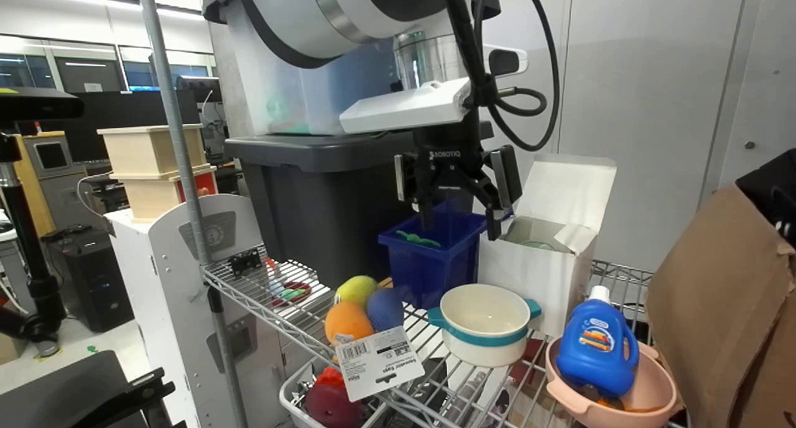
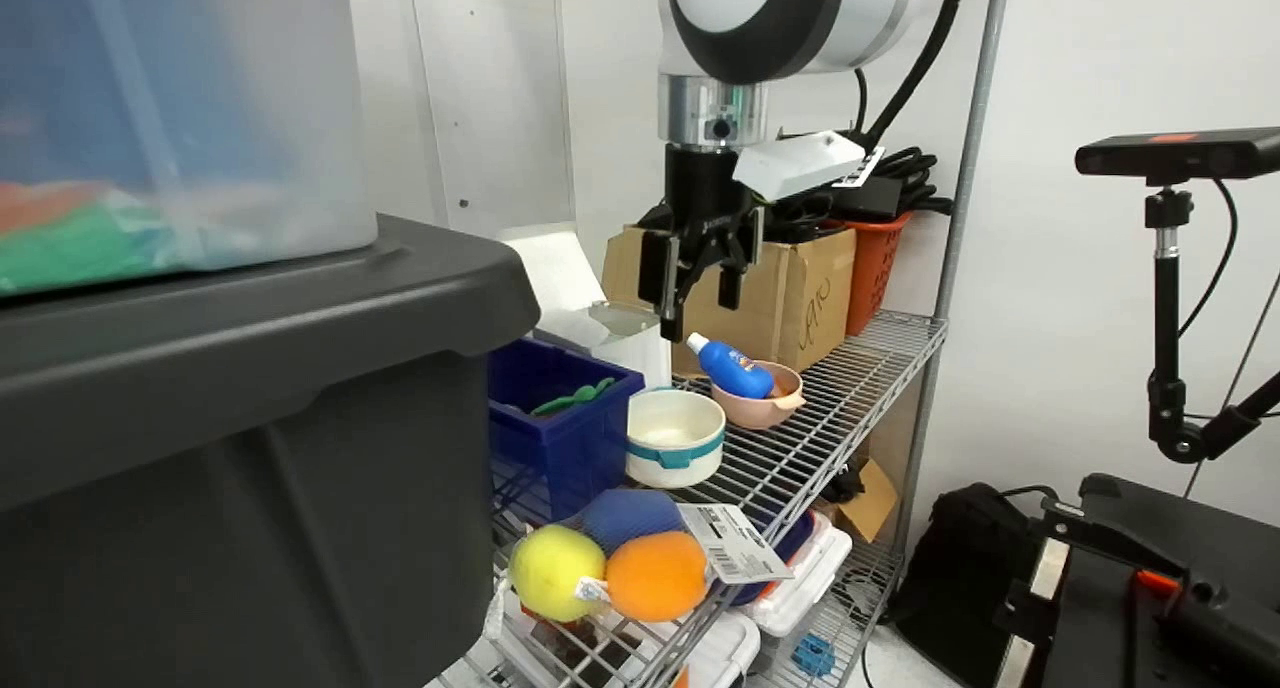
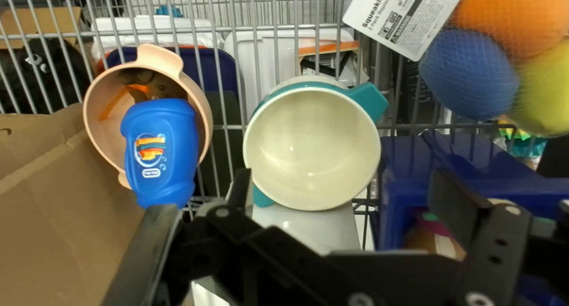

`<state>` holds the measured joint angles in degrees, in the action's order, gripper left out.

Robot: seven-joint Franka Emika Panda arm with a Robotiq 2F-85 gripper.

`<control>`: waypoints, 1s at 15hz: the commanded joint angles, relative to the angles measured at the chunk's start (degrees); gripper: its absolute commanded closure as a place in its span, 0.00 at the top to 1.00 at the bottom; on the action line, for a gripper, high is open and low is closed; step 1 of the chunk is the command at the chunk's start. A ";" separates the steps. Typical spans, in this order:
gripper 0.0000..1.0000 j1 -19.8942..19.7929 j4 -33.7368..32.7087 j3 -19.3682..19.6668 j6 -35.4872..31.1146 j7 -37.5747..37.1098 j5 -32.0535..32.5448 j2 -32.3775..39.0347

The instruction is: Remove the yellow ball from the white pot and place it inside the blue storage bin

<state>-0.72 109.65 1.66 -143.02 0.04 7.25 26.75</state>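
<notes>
Seen from above, the white pot [image 3: 311, 150] with teal handles shows a bare cream inside. In both exterior views the same pot [image 1: 488, 348] [image 2: 675, 476] sits upright on the wire shelf. Beside it stands the blue storage bin [image 1: 429, 279] [image 2: 590, 463], with green, magenta and brown items in it; part of the bin [image 3: 402, 195] is hidden by a finger in the wrist view. My gripper [image 1: 460, 224] [image 2: 702, 313] [image 3: 344, 191] hangs above the bin and white box, fingers wide apart, with nothing held. The only yellow ball in view is a netted one.
An open white box [image 1: 528, 279] stands beside the bin. A pink bowl [image 1: 647, 390] holds a blue bottle [image 1: 600, 347]. Netted orange [image 2: 655, 576], blue and yellow balls lie near the shelf edge. A dark grey tote [image 1: 323, 229] and a cardboard box [image 1: 715, 310] flank the area.
</notes>
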 commanded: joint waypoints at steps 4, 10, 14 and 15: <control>1.00 -2.20 11.31 2.02 -3.88 4.84 1.60 -7.89; 1.00 -2.37 18.26 2.64 -5.59 6.12 2.52 -14.04; 1.00 -0.90 23.55 2.15 -5.37 4.21 3.77 -19.03; 1.00 -0.52 24.85 1.92 -5.44 3.98 4.27 -20.21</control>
<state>-2.35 129.09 3.94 -147.57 5.48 9.47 11.85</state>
